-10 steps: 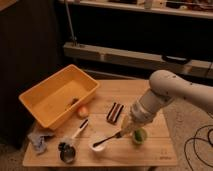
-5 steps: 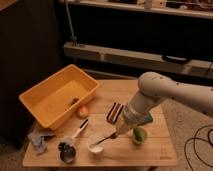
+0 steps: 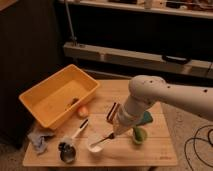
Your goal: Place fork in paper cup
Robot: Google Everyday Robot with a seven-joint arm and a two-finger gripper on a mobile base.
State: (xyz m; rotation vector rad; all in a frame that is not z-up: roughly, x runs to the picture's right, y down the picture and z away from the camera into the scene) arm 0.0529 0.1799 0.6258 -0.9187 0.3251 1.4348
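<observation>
- Now releasing the fork (image 3: 104, 139) from the gripper (image 3: 114, 135), jaws opening at its handle end, tines angled down toward the cup (image 3: 94, 145).
- Fork tip sitting at or just over the cup rim; cannot tell whether already inside.
- Cup upright on the worktop (image 3: 155, 150), near the front edge, beside the black-and-white utensil (image 3: 78, 131).
- Best to open the jaws gently, draw back only once the fork leans on the rim.
- Worth avoiding a sideways push: light cup, likely to tip.
</observation>
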